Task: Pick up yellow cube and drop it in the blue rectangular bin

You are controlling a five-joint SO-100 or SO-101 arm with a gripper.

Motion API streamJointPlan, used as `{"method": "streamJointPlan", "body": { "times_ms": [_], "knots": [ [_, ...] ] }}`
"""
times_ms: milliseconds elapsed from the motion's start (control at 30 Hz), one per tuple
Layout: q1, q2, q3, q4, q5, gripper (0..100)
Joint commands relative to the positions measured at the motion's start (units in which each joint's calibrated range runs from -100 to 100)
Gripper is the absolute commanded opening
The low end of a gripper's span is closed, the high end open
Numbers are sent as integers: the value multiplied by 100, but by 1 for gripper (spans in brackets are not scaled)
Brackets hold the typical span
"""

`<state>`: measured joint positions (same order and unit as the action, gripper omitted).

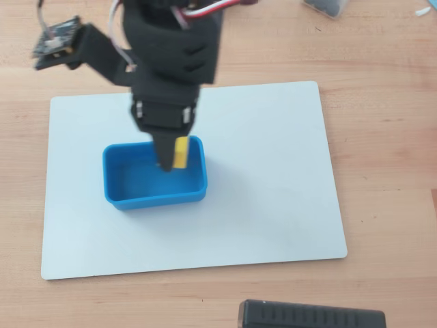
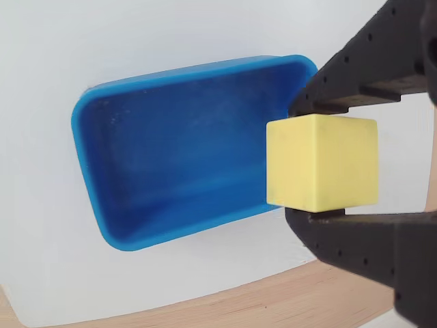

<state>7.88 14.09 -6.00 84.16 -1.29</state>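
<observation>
Yellow cube (image 2: 321, 162) is pinched tight between the gripper (image 2: 323, 164) jaws, hanging over the right end of the blue bin (image 1: 153, 199) in the overhead view. Looks like the drop step to me; next it probably just needs to open up, maybe after nudging toward the bin's middle.

We see a light wooden table (image 1: 382, 205) in the overhead view, grain running left to right. A white rectangular mat (image 1: 273, 191) with rounded corners lies flat on it, slightly askew to the frame. The blue rectangular bin (image 1: 153, 184) sits on the mat, left of its centre, open side up. At the bottom edge a dark ribbed object (image 1: 311, 316) rests on the wood, clear of the mat. At the top right a dark item (image 1: 326, 7), possibly a small container, is cut off by the frame. In the wrist view the mat (image 2: 102, 48) surrounds the bin (image 2: 177, 157), with wood (image 2: 273, 301) showing along the bottom.
</observation>
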Motion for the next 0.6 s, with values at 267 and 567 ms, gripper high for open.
{"method": "streamJointPlan", "body": {
  "times_ms": [267, 567],
  "knots": [
    [507, 1113, -1700, -175, 122, 0],
    [593, 1503, -1891, -175, 127, 2]
  ]
}}
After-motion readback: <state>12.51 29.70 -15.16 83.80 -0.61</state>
